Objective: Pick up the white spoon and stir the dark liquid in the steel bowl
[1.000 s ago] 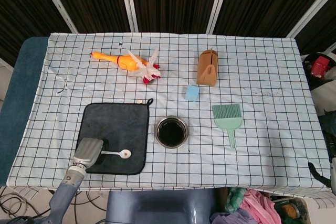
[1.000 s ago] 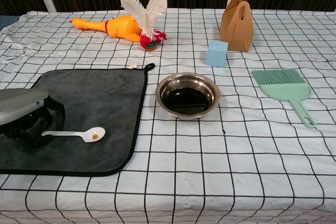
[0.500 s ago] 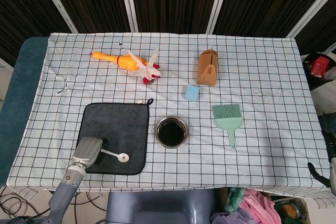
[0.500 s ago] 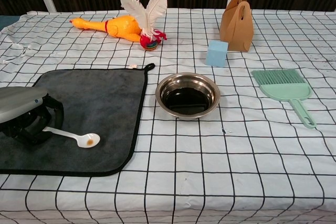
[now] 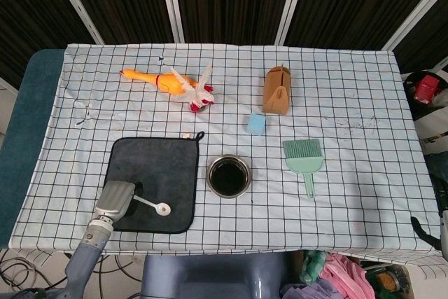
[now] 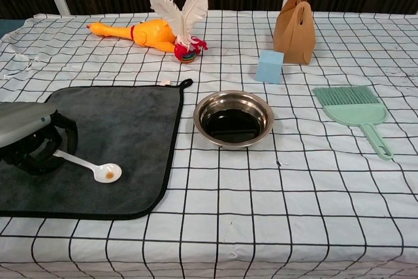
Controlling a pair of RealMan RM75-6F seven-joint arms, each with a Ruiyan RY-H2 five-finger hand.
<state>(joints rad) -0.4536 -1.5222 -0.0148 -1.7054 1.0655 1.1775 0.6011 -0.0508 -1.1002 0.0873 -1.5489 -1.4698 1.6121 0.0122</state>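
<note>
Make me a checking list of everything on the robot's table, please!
Surface: table under a white checked cloth.
Job's things: white spoon on the dark mat, bowl end tilted toward the front; steel bowl with dark liquid sits right of the mat.
Clutter: rubber chicken with white feathers, brown paper bag, blue block, green brush.
Hands: left hand grips the spoon's handle end; right hand nothing seen.
Cables: some on the floor at lower left.
Surroundings: dark panels behind, cloths under the front edge.
</note>
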